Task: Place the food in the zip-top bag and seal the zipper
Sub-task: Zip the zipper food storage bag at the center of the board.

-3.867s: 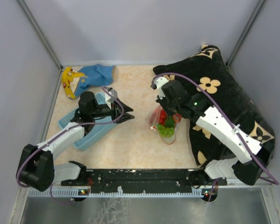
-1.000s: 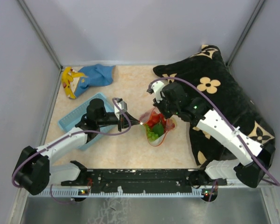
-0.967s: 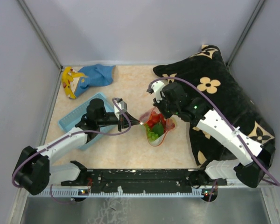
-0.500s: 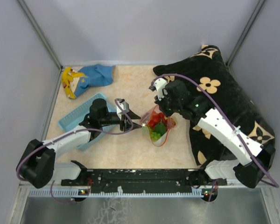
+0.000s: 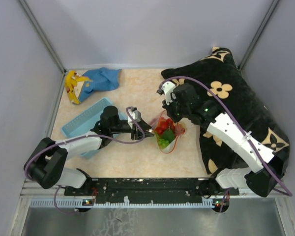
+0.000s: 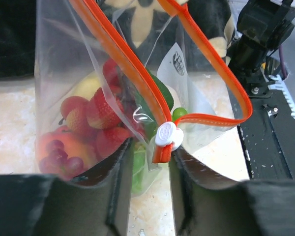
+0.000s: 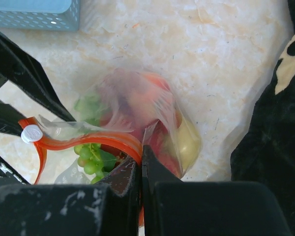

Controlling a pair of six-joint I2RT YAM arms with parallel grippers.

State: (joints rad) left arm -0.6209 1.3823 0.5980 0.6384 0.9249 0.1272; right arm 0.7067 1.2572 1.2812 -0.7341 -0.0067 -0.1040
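zip-top bag (image 7: 137, 101) clamped by right end effector (image 7: 141, 164), left end effector (image 6: 146, 147) state unclear

Both arms reach inward, left tool (image 6: 150, 147) narrowly parted, right tool (image 7: 140, 160) clamped tight.

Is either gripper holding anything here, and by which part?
The right gripper pinches the zip-top bag by its orange zipper, away from the white slider. The left gripper straddles the slider end; whether it clamps cannot be told.
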